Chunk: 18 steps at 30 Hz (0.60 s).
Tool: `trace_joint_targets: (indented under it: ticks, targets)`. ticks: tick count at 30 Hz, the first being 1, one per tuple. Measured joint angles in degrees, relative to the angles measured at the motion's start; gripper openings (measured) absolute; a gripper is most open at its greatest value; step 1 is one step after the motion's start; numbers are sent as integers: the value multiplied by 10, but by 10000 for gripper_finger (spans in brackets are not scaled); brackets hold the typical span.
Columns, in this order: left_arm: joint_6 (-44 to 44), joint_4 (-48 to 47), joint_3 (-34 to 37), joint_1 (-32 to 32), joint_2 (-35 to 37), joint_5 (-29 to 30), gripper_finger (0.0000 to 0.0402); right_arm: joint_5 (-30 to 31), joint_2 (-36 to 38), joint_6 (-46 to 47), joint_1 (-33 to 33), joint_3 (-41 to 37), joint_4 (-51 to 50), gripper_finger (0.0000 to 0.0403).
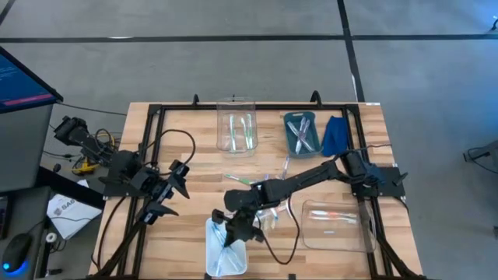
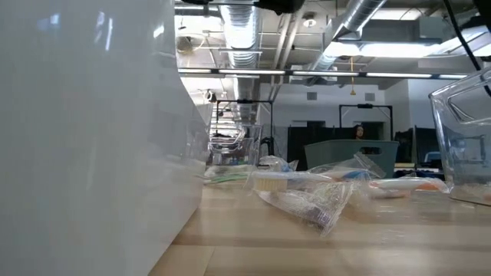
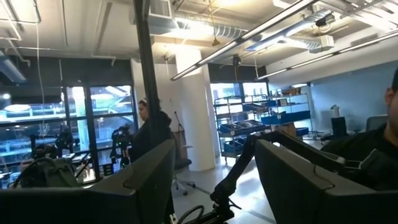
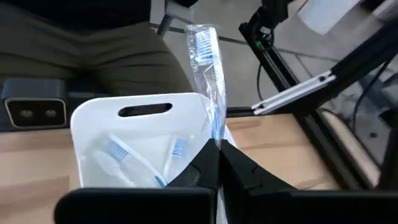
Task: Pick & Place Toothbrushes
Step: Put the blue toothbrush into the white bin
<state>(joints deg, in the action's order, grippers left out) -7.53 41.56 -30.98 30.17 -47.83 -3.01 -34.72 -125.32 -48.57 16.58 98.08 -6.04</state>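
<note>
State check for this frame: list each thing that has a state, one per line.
right gripper: fingers shut on a wrapped blue toothbrush, held above the white bin
white bin: holds blue toothbrushes
left gripper: fingers open, empty, lifted at the table's left
clear tub: holds green toothbrushes
teal tray: holds toothbrushes
clear container: holds an orange-pink toothbrush

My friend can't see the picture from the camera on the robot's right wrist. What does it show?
The right gripper is shut on a blue-bristled toothbrush in a clear plastic wrapper, holding it upright above a white plastic bin with a handle slot. Two more blue toothbrushes already lie inside the bin, which sits on a light wooden table.
</note>
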Motion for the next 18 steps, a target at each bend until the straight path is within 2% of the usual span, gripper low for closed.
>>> trace_joint_targets:
  ticks: [6,13,18]
  targets:
    - [4,-1,0,0,0,0,218,3,0,99,9,0,54,0]
    - [9,-1,0,0,0,0,218,26,-39,126,22,1,145,0]
    - [9,-1,0,0,0,0,218,24,-58,143,11,2,124,0]
